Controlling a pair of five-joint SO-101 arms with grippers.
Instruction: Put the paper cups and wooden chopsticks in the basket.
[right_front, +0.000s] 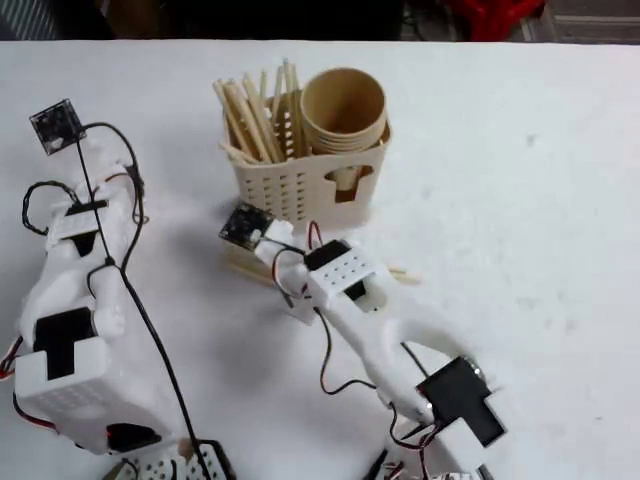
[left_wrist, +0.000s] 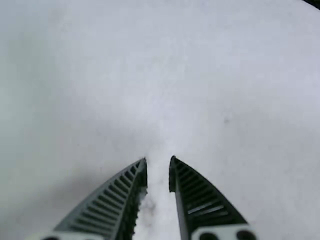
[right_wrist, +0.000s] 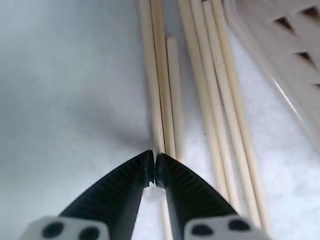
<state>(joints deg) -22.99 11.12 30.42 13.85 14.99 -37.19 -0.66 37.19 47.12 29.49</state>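
Loose chopsticks (right_front: 402, 273) mostly hidden under the right arm (right_front: 375, 325), basket (right_wrist: 260, 35) cut off by the view's edge

You have a white table (right_front: 520, 200) with a pale slotted basket (right_front: 305, 190) standing upright on it toward the far side, about midway across. Just in front of the basket, loose wooden chopsticks (right_wrist: 160, 80) lie flat on the table, running roughly along its near wall. In your right wrist view three of them lie touching side by side, and several more lie together nearer the basket's foot. From above, their ends poke out on either side of the right arm (right_front: 350, 290). A black cable (right_front: 160, 350) trails across the table beside the left arm (right_front: 70, 300)
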